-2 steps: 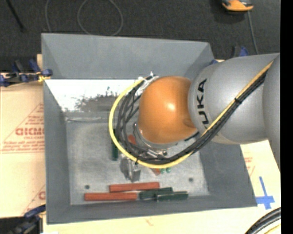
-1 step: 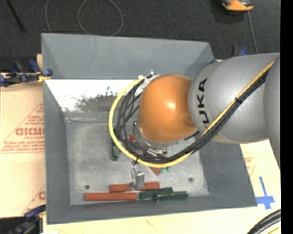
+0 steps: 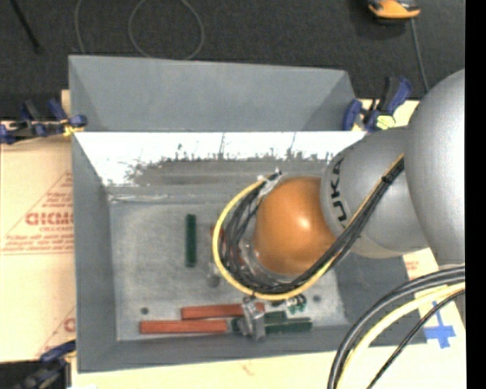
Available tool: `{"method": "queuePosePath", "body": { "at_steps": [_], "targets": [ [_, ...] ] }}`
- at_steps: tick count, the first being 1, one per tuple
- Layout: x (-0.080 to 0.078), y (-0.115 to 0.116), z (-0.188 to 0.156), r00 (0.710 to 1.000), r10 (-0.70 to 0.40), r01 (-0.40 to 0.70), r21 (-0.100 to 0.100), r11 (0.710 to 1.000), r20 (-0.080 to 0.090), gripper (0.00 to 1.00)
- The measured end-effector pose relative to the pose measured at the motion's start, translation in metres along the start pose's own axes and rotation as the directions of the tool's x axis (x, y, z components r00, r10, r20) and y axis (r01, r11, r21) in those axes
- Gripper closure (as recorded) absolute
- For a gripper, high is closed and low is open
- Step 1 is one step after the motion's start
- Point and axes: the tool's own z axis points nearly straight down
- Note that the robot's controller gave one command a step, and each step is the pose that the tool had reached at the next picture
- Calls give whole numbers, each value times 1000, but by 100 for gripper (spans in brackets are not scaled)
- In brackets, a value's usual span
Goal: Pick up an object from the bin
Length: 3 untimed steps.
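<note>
- My arm (image 3: 389,193) comes into the bin (image 3: 91,258) from the right. My orange cover (image 3: 287,227) and a loop of cables (image 3: 225,245) are over the middle of the floor.
- My gripper (image 3: 253,321) is down at the near edge of the floor, below the cover and close to the front wall.
- I cannot tell how far it is open, nor whether it has hold of anything. The cover and cables hide most of it from above.
- Just right of the gripper lies a green bar (image 3: 292,325), flat and lengthwise along the front wall. Its left end meets the gripper.
- Just left of the gripper lie two red bars, also flat and roughly parallel to the front wall.
- The upper red bar (image 3: 211,312) reaches the gripper with its right end.
- The lower red bar (image 3: 182,327) lies just beside the upper one, nearer the wall and further left.
- So my gripper sits between the green bar and the right ends of the red bars. Which of them it is on I cannot tell.
- A dark stick (image 3: 191,240) lies well apart from these, left of the cables, pointing from the back of the floor towards the front.
</note>
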Motion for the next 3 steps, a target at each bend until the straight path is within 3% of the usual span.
{"method": "queuePosePath", "body": {
  "at_steps": [1,2,3],
  "targets": [
    [1,2,-4,1000,3,-3,-2,1000,-7,100],
    [0,2,-2,1000,2,-2,-2,1000,-2,0],
    [0,2,-4,1000,6,-6,-2,1000,-5,100]
  ]
}}
